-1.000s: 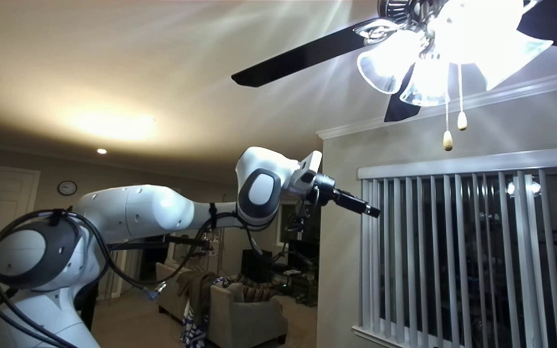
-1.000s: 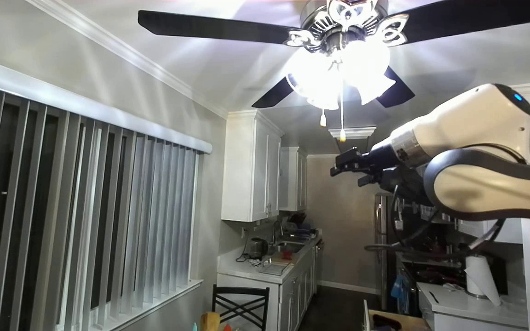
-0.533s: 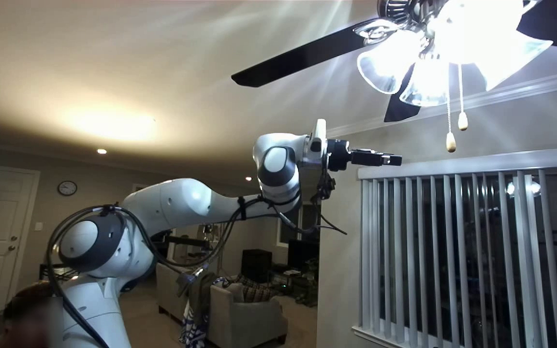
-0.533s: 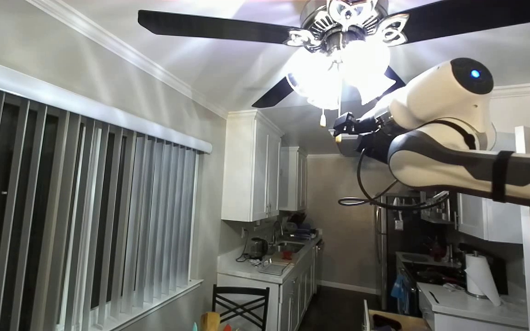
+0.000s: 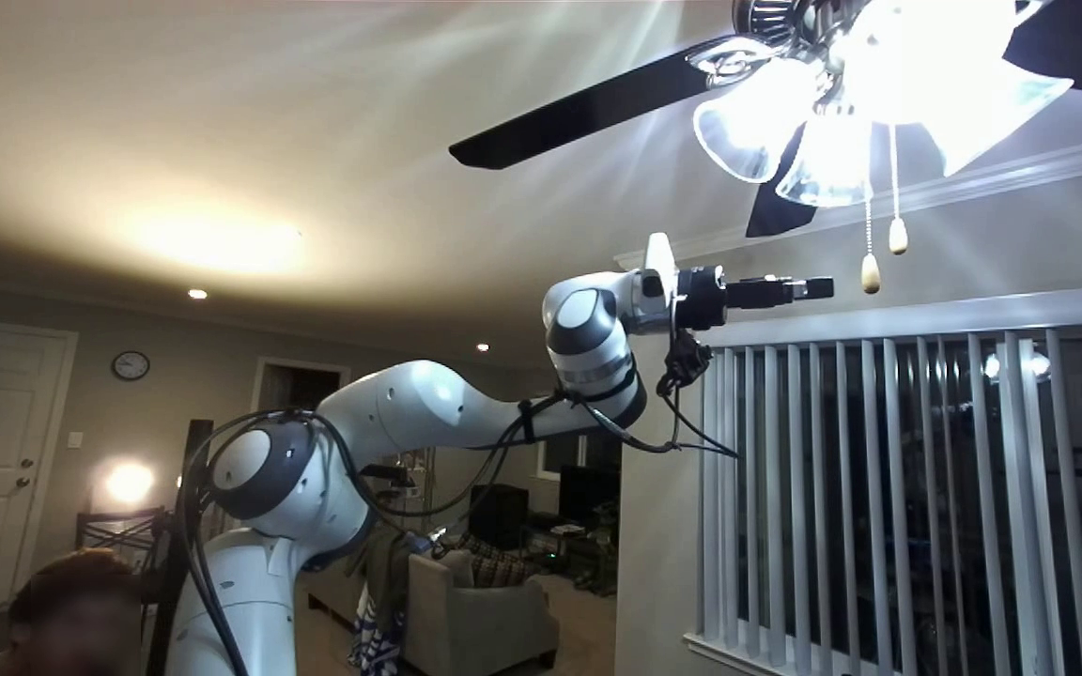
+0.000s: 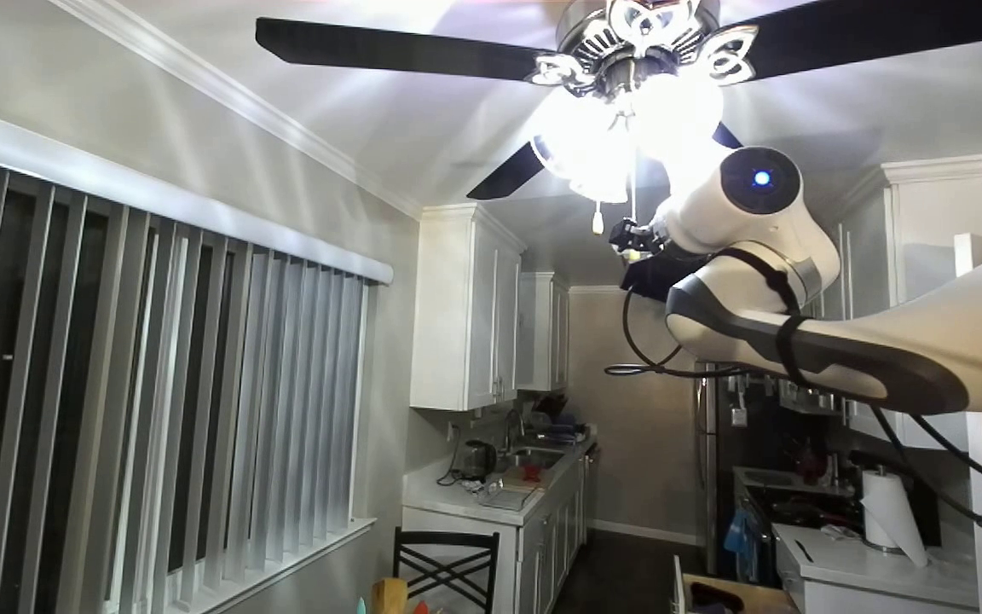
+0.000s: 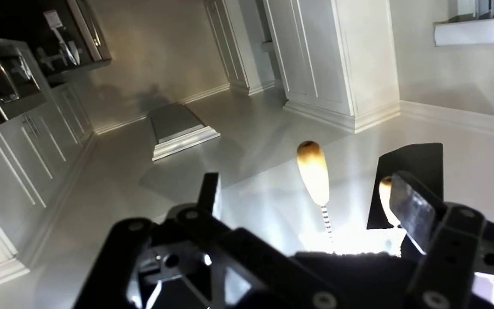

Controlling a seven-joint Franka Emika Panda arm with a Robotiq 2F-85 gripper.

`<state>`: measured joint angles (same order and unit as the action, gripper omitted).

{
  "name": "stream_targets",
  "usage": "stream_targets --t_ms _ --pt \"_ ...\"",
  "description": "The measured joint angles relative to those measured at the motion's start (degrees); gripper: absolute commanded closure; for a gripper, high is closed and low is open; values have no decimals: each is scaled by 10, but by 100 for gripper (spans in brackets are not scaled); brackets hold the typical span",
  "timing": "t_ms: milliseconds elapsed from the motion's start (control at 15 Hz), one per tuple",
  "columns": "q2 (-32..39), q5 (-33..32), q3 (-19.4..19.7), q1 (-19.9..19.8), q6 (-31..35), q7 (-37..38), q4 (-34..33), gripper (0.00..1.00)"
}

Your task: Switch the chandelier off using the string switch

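The chandelier (image 5: 827, 164) is a ceiling fan light with glowing glass shades, also in an exterior view (image 6: 619, 145). Two pull strings with pale wooden knobs hang below it. The lower knob (image 5: 870, 274) also shows in the wrist view (image 7: 314, 174), between my fingers but ahead of them. The higher knob (image 5: 897, 236) shows in an exterior view (image 6: 598, 223); in the wrist view (image 7: 385, 197) my right-hand finger partly covers it. My gripper (image 7: 312, 199) is open and empty. It points level at the lower knob, a short gap away in an exterior view (image 5: 820, 287).
Dark fan blades (image 5: 588, 113) spread above the arm. A window with vertical blinds (image 5: 842, 507) is behind the strings. White cabinets (image 6: 465, 307) stand farther back. A person's head (image 5: 76, 610) is at the lower left. Loose cables (image 5: 691, 437) hang below the wrist.
My gripper has risen, levelled out and moved toward the strings. The lower knob sways slightly. The lamp and person's head have come into view at the lower left. The light stays lit.
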<state>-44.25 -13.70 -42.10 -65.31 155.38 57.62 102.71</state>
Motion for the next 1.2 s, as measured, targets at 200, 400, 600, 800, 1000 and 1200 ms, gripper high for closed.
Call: stream_targets --t_ms 200,400,600,800,1000,1200 --pt "-1 0 -17 -28 -8 0 -16 0" --pt "1 0 -25 -24 -44 -3 -25 0" --pt "3 0 -25 -19 -57 -4 -29 0" --pt "4 0 -25 -19 -57 -4 -29 0" --pt "5 0 -25 -19 -57 -4 -29 0" --pt "4 0 -25 -19 -57 -4 -30 0"
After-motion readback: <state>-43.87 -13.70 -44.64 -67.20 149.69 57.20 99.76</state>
